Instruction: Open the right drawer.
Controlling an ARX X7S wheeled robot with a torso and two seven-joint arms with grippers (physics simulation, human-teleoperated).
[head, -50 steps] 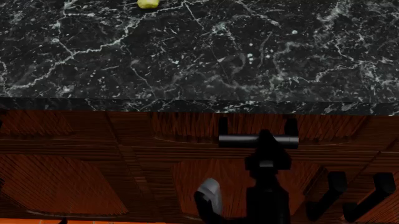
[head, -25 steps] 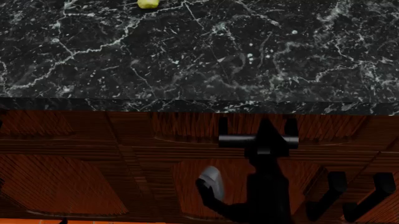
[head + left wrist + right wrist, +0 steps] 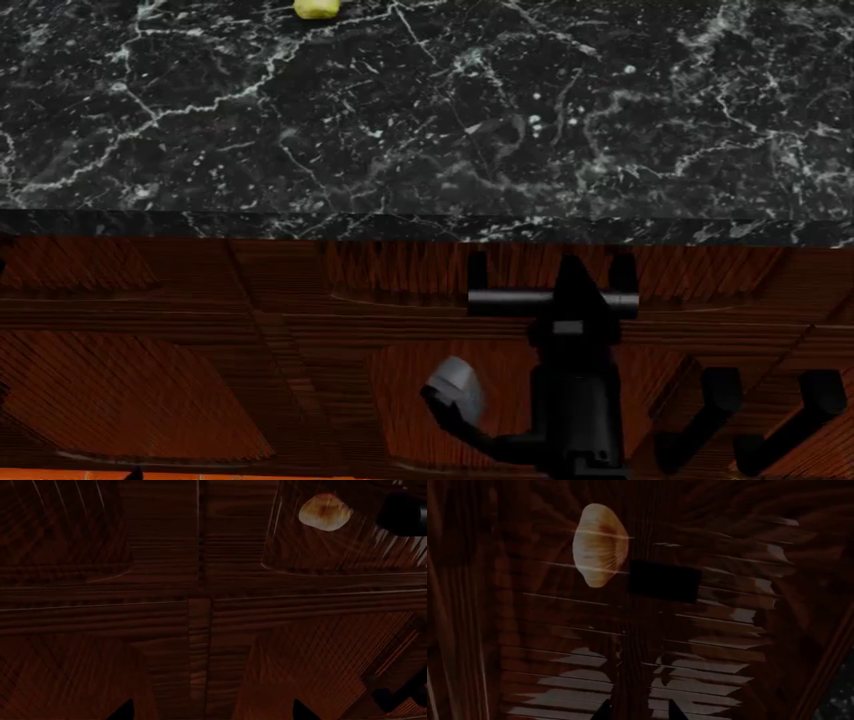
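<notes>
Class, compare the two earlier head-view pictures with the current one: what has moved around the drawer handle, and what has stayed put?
The right gripper rose along the right drawer front until its tip overlaps the bar handle, then barely moved; the arm behind it shifted. A firm hold cannot be confirmed. The drawer looks unmoved, as do the counter and the yellow object.

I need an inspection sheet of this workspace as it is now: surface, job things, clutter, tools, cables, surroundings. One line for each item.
Surface: black marble counter, white veins, mostly bare.
Job things: right drawer looks shut; its bar handle is horizontal; tan lump shows only in the wrist views.
Clutter: one small yellow thing at the counter's far edge.
Tools: right tool is at the handle, its tip crossing the bar; open or shut cannot be told. Left tool: only two finger tips show, apart, holding nothing.
Cables: nothing seen.
Surroundings: wood cabinet doors below the drawers; two black handles at lower right.
</notes>
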